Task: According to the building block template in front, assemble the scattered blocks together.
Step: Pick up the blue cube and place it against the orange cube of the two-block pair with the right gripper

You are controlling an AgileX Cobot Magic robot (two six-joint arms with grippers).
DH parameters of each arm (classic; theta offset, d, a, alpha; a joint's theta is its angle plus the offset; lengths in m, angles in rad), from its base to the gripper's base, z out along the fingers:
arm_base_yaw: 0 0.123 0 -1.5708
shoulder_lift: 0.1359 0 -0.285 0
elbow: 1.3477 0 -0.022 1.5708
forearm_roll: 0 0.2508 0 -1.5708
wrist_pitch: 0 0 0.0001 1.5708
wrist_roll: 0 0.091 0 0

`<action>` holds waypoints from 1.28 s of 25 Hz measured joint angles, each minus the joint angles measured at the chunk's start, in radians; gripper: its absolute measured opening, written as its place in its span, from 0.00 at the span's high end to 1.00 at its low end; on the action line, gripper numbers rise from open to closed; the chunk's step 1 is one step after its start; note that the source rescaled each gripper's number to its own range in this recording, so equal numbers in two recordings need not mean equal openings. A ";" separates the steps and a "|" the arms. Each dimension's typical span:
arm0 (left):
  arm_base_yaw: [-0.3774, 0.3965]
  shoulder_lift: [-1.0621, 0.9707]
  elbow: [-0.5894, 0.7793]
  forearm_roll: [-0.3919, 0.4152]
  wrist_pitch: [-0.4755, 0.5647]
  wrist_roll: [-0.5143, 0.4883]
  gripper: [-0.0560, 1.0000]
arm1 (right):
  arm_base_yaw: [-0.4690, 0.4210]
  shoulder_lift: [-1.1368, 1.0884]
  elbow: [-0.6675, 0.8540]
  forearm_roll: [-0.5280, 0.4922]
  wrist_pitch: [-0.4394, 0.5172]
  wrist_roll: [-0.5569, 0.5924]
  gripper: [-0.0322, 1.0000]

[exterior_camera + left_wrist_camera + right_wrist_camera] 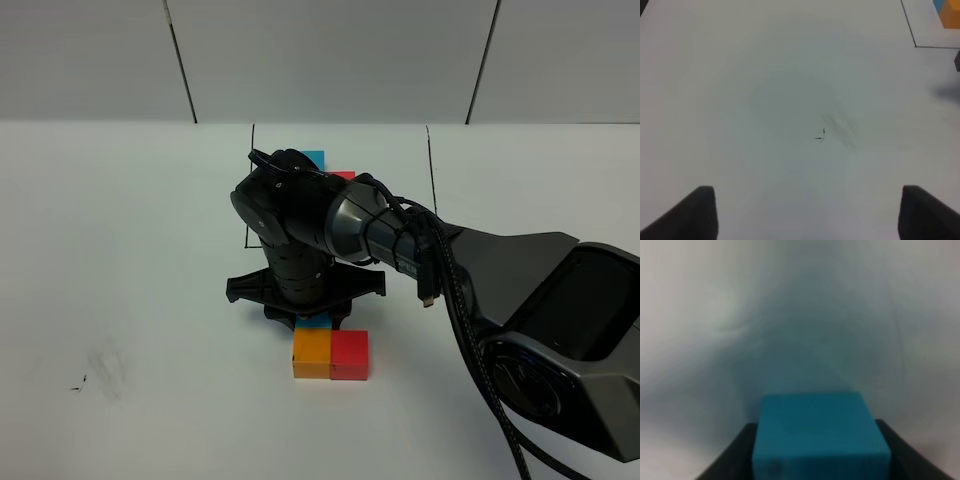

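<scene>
The right gripper (308, 312) is squeezed tight on the light blue block (820, 435). The wrist view shows the block sitting snug between the two dark jaws. In the high view a bit of blue (314, 321) peeks out under the gripper, right behind the orange block (311, 354).

The orange block and the red block (350, 355) sit touching side by side on the white table (120, 260), toward the front edge. That part looks done. The blue block seems to be going in behind the orange one to make the L shape. I cannot tell if it is resting on the table yet.

The building block template (322, 165) is farther back inside its black lines, mostly hidden by the arm. Only some blue and red show.

The left gripper (805, 212) is loose and holds nothing. It hangs over bare table, well apart from the blocks.

What is left, I think: set the blue block down, let go, and check it against the template.
</scene>
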 joint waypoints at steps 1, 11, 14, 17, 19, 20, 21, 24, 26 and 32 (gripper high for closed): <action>0.000 0.000 0.000 0.000 0.000 0.000 0.35 | 0.000 0.001 -0.001 0.000 0.001 -0.001 0.97; 0.000 0.000 0.000 0.000 0.000 0.000 0.35 | 0.000 0.001 -0.001 0.001 0.003 -0.002 0.97; 0.000 0.000 0.000 0.000 0.000 0.000 0.35 | 0.000 0.001 -0.001 0.001 0.003 -0.002 0.97; 0.000 0.000 0.000 0.000 0.000 0.000 0.35 | 0.000 0.001 -0.001 0.001 0.003 -0.002 0.97; 0.000 0.000 0.000 0.000 0.000 0.000 0.35 | 0.000 0.001 -0.001 0.001 0.003 -0.002 0.97; 0.000 0.000 0.000 0.000 0.000 0.000 0.35 | 0.000 0.001 -0.001 0.001 0.003 -0.002 0.97; 0.000 0.000 0.000 0.000 0.000 0.000 0.35 | 0.000 0.001 -0.001 0.001 0.003 -0.002 0.97; 0.000 0.000 0.000 0.000 0.000 0.000 0.35 | 0.000 0.001 -0.001 0.003 0.003 -0.003 0.97; 0.000 0.000 0.000 0.000 0.000 0.000 0.35 | 0.000 0.001 -0.001 0.012 0.003 -0.007 0.97; 0.000 0.000 0.000 0.000 0.000 0.000 0.35 | 0.000 0.001 -0.001 0.022 0.003 -0.014 0.97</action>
